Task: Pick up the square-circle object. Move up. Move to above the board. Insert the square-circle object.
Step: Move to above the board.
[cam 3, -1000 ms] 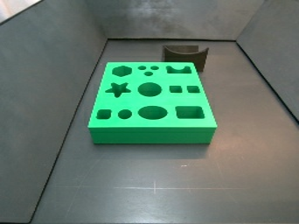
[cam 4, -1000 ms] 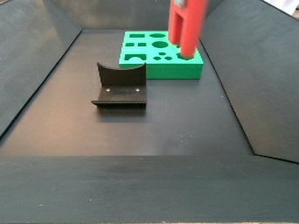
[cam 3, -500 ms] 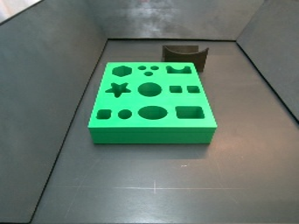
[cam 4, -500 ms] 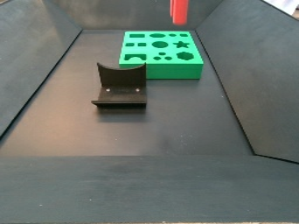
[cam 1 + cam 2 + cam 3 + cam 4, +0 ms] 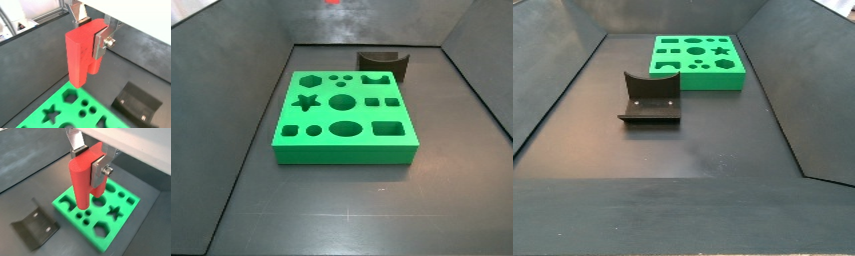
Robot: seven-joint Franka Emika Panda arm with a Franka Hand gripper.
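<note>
Pincer (image 5: 93, 159) high above board (image 5: 100, 210); fixture (image 5: 649, 97) apart, floor between open.

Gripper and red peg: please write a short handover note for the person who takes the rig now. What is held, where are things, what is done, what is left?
Gripper: shut on the square-circle object, high above the floor; the silver fingers clamp the red peg near its upper end, and it hangs upright.
The board: flat on the floor, all holes empty; in both wrist views it lies below the peg.
The fixture: beside the board, untouched.
Done: pick-up, lift.
Left: line the peg up over its hole, lower, insert, release.
</note>
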